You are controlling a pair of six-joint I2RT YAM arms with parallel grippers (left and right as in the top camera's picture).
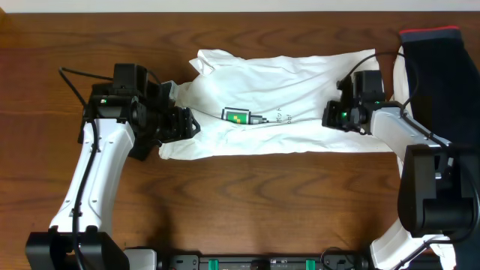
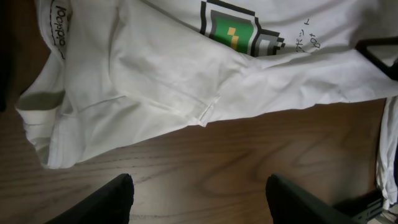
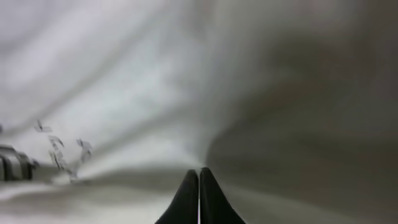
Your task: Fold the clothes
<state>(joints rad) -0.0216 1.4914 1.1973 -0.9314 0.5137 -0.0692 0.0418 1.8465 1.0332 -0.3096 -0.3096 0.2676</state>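
A white T-shirt (image 1: 285, 82) with a green pixel graphic (image 1: 238, 115) lies crumpled across the middle of the wooden table. My left gripper (image 1: 187, 124) is open and empty at the shirt's left end. In the left wrist view its fingers (image 2: 199, 183) hover over bare wood just in front of the shirt's hem (image 2: 155, 68). My right gripper (image 1: 330, 116) is at the shirt's right end. In the right wrist view its fingers (image 3: 199, 171) are shut, moving over the white fabric (image 3: 124, 93), with creases running out from the tips.
A dark garment (image 1: 435, 67) with a red band lies at the far right edge of the table, partly over a white cloth (image 1: 401, 75). Bare wood table (image 1: 262, 202) runs along the front.
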